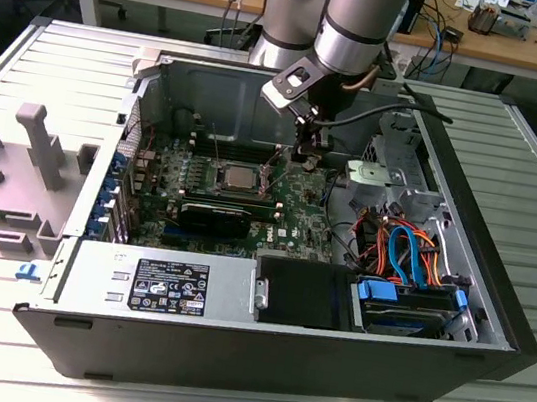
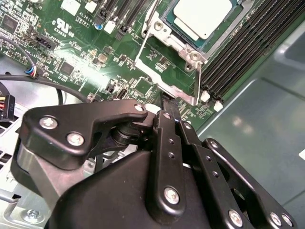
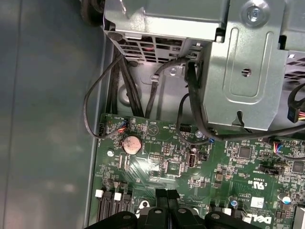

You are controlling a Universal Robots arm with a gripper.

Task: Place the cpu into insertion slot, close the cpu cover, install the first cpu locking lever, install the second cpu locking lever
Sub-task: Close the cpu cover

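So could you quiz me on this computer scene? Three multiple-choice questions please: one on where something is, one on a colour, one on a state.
1. Where is the silvery square chip?
A. In the metal-framed socket on the circuit board
B. On the table beside the computer
C. On the floor

2. What colour is the circuit board?
A. Red
B. White
C. Green

3. How is the computer case?
A. Closed up on all sides
B. Open, with its inside showing
C. Wrapped in plastic

Answers:
1 A: the chip lies flat inside the socket's metal frame, in the middle of the board.
2 C: the board is green in the exterior view and in both wrist views.
3 B: the exterior view looks down at a slant onto the board and cables inside.
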